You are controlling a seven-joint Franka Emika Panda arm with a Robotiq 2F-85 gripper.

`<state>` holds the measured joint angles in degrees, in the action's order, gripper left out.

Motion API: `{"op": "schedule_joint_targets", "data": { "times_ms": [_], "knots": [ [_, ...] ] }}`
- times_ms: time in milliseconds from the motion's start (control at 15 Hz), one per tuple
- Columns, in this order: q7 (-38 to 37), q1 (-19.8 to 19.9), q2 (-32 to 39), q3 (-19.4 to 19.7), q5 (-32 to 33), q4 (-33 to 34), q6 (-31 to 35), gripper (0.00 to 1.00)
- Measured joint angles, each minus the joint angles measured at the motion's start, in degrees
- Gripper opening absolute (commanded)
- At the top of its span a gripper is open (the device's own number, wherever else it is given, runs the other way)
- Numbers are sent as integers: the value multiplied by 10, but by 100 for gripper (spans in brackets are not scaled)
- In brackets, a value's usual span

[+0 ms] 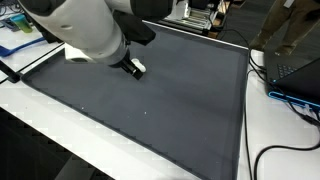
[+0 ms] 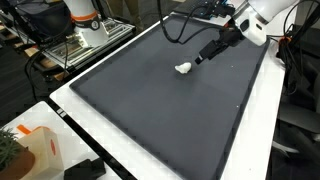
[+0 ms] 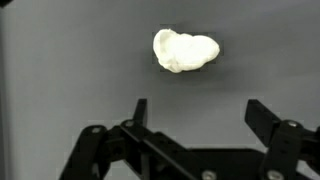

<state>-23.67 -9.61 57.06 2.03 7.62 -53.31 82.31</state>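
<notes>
**End effector state.** In the wrist view, you see the end effector [image 3: 197,108] with its two fingers [image 3: 140,108] spread wide and nothing between them. It grips nothing and touches nothing.

**Position of the object.** The white lump [image 3: 185,50] lies on the dark mat [image 3: 60,60], ahead of the fingertips and roughly in line with the gap between them. It is irregular, and what it is made of cannot be told. Mat shows all round it, so it is apart from both fingers.

**Reason for the layout.** The lump sits on the open mat [image 2: 150,110], well apart from the mat's edges and from the clutter beyond the white counter [image 2: 255,140]. This placement probably leaves it free to approach from any side. The wide spread of the fingers exceeds the lump's width, which suits a loose, uneven shape.

**What each view adds.**
- The wrist view gives you the alignment of the lump with the gap, but no height.
- In an exterior view, the end effector [image 2: 207,54] hangs tilted, just beside the lump [image 2: 184,68] and clear of the mat.
- In an exterior view, the arm [image 1: 90,30] fills the foreground. You see the end effector [image 1: 134,68] above the mat [image 1: 150,120], and a cable [image 1: 265,155] on the counter [image 1: 285,135]. The lump cannot be identified there with confidence.
</notes>
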Motion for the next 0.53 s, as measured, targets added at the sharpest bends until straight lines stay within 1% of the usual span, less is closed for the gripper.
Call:
{"op": "schedule_joint_targets", "data": {
  "times_ms": [133, 333, 533],
  "knots": [
    [42, -1, -36, -7, 1, -37, 51, 100],
    [96, 3, -100, -27, -8, -108, 117, 100],
    [102, 5, -158, -41, -33, -180, 151, 100]
  ]
}}
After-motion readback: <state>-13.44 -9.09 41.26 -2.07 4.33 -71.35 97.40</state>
